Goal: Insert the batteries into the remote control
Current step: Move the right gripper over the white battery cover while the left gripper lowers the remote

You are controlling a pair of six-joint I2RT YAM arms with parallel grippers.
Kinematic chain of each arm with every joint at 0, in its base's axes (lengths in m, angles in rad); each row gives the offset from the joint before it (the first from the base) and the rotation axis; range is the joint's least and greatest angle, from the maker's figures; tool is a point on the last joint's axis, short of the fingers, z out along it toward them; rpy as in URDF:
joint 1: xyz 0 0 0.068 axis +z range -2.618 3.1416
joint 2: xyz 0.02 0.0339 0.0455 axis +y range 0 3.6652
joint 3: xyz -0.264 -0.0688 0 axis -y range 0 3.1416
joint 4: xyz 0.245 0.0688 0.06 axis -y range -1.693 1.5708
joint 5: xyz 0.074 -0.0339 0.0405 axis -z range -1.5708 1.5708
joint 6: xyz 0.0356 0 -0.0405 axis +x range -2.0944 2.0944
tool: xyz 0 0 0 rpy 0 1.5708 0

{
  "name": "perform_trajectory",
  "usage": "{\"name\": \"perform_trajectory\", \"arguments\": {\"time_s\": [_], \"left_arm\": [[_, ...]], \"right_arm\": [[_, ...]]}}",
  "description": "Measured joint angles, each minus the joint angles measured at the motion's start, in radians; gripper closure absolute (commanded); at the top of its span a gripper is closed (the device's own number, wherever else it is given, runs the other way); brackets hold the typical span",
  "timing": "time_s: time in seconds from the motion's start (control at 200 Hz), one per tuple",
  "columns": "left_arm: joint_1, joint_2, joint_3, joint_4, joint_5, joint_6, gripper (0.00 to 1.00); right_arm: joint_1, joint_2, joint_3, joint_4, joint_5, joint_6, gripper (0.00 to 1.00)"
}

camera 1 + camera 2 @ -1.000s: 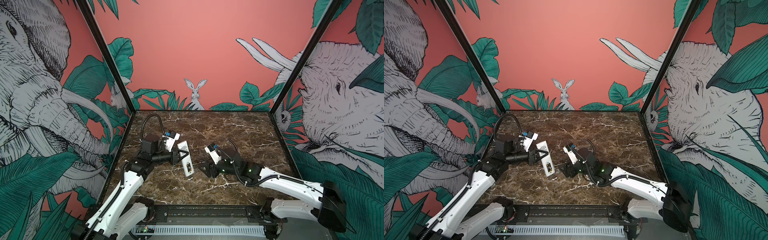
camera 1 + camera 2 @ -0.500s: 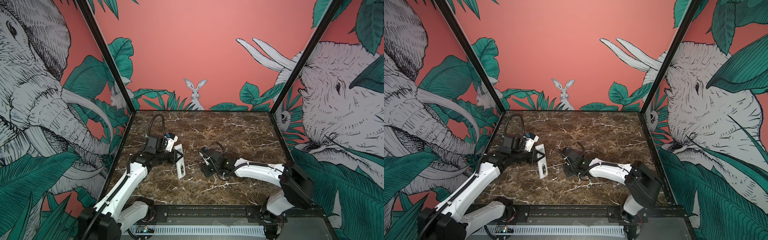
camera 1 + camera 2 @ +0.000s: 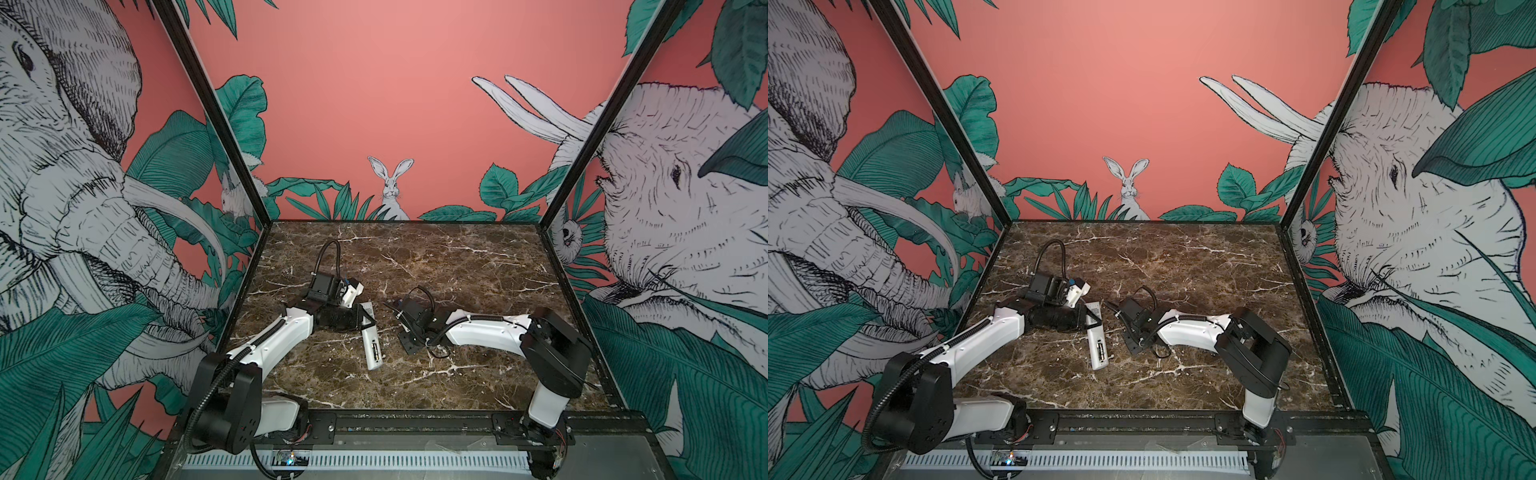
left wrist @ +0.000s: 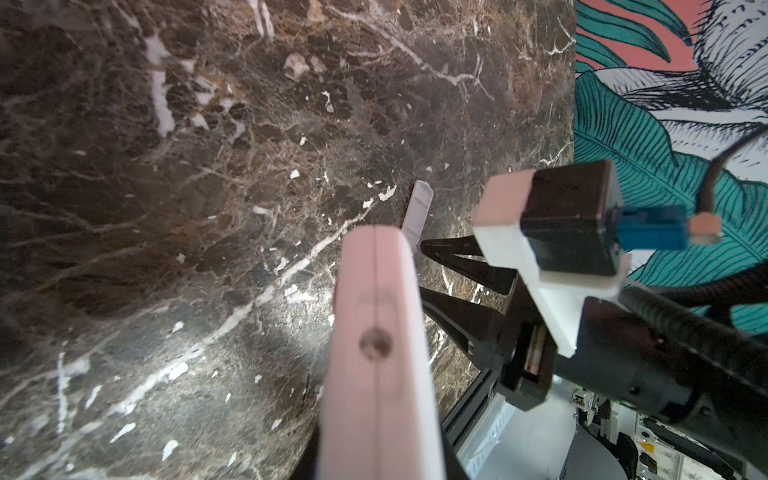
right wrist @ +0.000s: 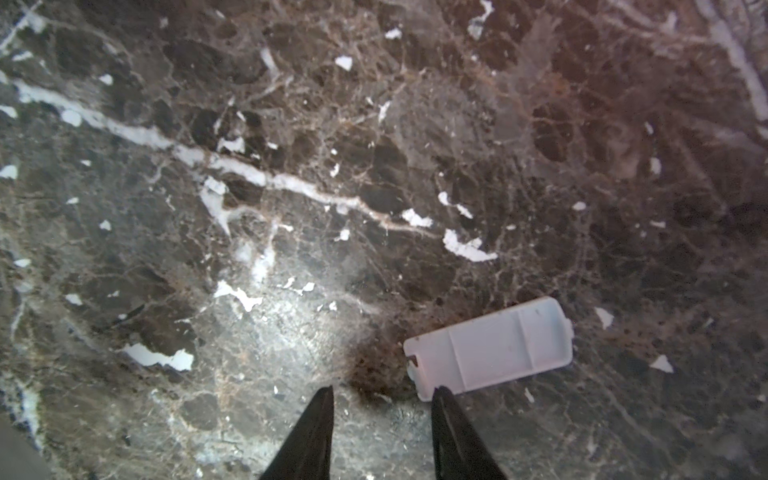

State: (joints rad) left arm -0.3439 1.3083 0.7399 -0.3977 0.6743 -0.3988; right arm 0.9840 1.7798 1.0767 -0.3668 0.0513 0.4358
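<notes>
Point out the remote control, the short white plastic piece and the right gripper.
remote control [image 3: 370,337]: in a top view, on its white back just above the dark recess.
short white plastic piece [image 5: 490,349]: right wrist view, middle of its face.
right gripper [image 5: 385,390]: right wrist view, midway between its black fingertips.

The remote control [image 3: 371,337], on edge 0.5 s ago, shows its broad face again, clamped in the left gripper [image 3: 366,323] and drawn nearer the front. The right gripper [image 5: 382,392] has narrowed its fingers, and both arms have folded, elbows swung inward.
</notes>
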Motion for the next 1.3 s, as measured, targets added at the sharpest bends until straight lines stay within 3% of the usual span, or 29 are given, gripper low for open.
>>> {"name": "perform_trajectory", "arguments": {"time_s": [0.55, 0.855, 1.3], "left_arm": [[0.024, 0.084, -0.062, 0.097, 0.026, -0.062, 1.00], [0.099, 0.127, -0.089, 0.098, 0.053, -0.080, 0.79], [0.112, 0.143, -0.127, 0.132, 0.048, -0.093, 0.44]], "right_arm": [[-0.012, 0.055, 0.041, -0.019, 0.002, -0.006, 0.84], [-0.013, 0.056, 0.041, -0.021, 0.002, -0.006, 0.93], [-0.013, 0.005, 0.001, -0.006, -0.011, -0.017, 0.98]]}}
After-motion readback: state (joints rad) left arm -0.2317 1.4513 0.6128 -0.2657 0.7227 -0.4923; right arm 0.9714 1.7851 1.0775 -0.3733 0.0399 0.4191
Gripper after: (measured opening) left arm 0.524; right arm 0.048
